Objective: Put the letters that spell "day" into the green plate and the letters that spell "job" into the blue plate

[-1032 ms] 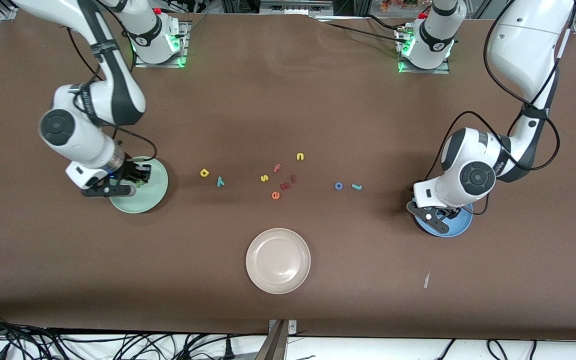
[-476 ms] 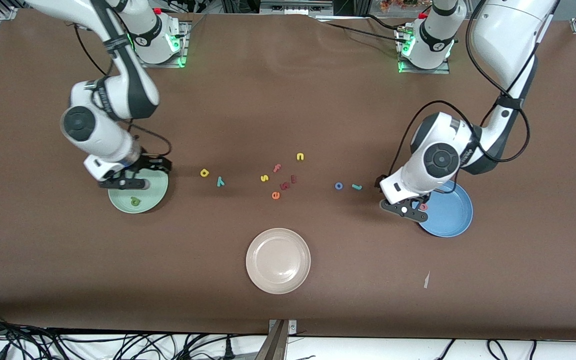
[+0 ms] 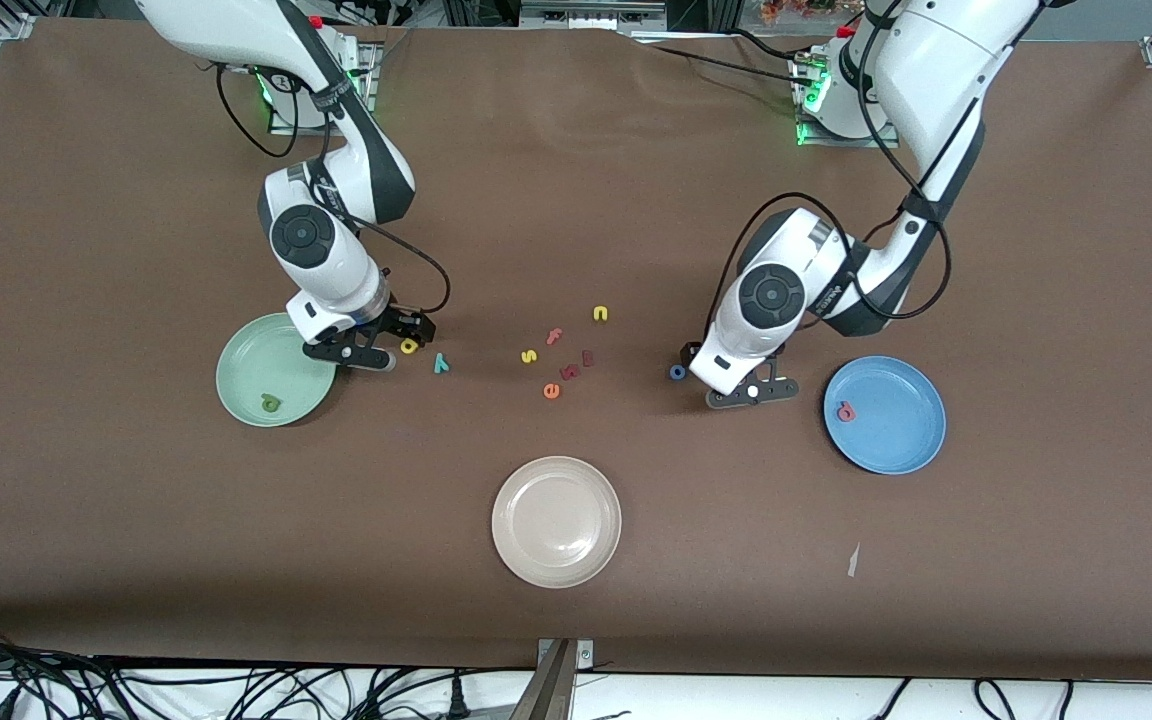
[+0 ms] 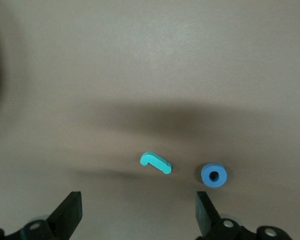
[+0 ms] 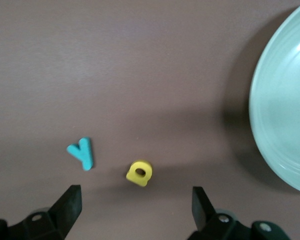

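On the brown desk (image 3: 136, 560), the pale mint-green plate (image 3: 241, 385) holds the dark green d (image 3: 269, 403) and the medium-blue plate (image 3: 901, 440) holds the pink-red b (image 3: 845, 411). Second pickups look in hand. The right gripper (image 5: 135, 212), jaws spread, hangs over the yellow foam a (image 5: 139, 173), beside the teal y (image 5: 81, 153). The left gripper (image 4: 137, 217), jaws spread, hangs over the teal hook-shaped j (image 4: 156, 162), beside the blue ring o (image 4: 213, 175). Each should next descend and pinch.

Matt brown table cover (image 3: 576, 180), glossy green plate (image 3: 246, 365), seemingly foam letters (image 3: 556, 365)

The d (image 3: 270, 403) lies in the green plate (image 3: 241, 375).
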